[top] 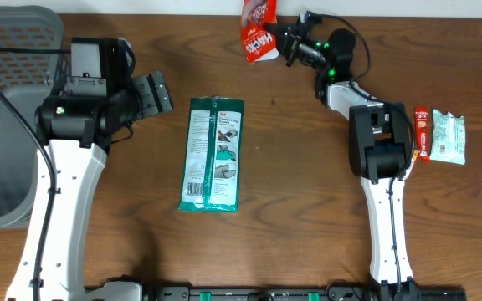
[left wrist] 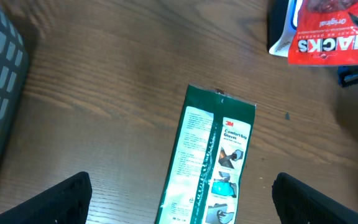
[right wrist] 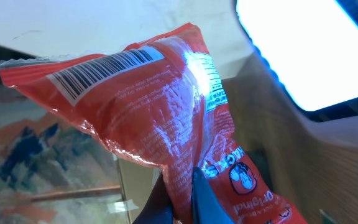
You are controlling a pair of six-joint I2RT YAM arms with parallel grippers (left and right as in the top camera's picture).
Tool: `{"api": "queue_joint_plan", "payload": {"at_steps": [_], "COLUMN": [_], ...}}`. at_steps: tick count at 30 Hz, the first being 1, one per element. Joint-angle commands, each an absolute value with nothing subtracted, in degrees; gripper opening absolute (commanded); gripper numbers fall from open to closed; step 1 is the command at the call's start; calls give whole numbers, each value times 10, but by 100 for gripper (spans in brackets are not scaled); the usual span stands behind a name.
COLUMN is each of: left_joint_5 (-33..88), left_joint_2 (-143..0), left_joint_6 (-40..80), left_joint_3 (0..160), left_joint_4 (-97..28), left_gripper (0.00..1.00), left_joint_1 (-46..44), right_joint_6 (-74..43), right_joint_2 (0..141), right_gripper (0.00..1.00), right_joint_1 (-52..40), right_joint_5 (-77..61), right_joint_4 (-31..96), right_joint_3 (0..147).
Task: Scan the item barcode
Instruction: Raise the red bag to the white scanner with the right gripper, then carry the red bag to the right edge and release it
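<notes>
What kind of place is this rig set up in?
Probably a lab bench staged as a checkout: a red HACKS bag with its barcode showing, a green 3M gloves pack on the wood-grain table, and a grey mesh basket at its edge.

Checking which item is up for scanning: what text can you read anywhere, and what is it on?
"HACKS": red bag, big white letters.
"Original": same bag, by the brand name.
"3M": green pack.
"Comfort Grip": same pack; its fine print is too small to read.
Barcode on the red bag: bars show, digits unreadable.
Red bar and white packet: print too small to read.
</notes>
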State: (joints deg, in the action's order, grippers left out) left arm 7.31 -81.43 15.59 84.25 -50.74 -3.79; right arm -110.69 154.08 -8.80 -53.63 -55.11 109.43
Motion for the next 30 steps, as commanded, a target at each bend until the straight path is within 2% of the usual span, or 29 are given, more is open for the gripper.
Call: {"api": "queue_joint_plan", "payload": {"at_steps": [1,14,16,19,22,27,30], "left_joint_5": [70,70,70,70,70,70,70], "left_joint_2": [-813,-813,-813,-813,-813,-813,-813], "left_joint_6": [150,150,150,150,150,150,150], "left_joint_3": [843,843,843,843,843,843,843], "left_joint_4": [-507,-507,-507,-507,-507,-507,-507], "left_gripper": [93,93,93,93,93,93,93], "left_joint_1": [-36,-36,-36,-36,-36,-36,-36], "right_joint_6": [-1063,-1041,-1041,-1049,-1067,-1034,-940], "right_joint_2": [1549,1549,1548,1541,1517,1441,1381], "right_gripper": [1,1,1,1,1,2,2], "right_joint_1": [-98,-103,-101,-94,-85,-70,-59], "right_joint_5": [-550,-549,-549,-559,-582,-612,-625], "right_joint_4": [-533,-498,-531,-674,-696,-652,-538], "right_joint_3": [1099,1099,1099,1100,1100,1099,1099]}}
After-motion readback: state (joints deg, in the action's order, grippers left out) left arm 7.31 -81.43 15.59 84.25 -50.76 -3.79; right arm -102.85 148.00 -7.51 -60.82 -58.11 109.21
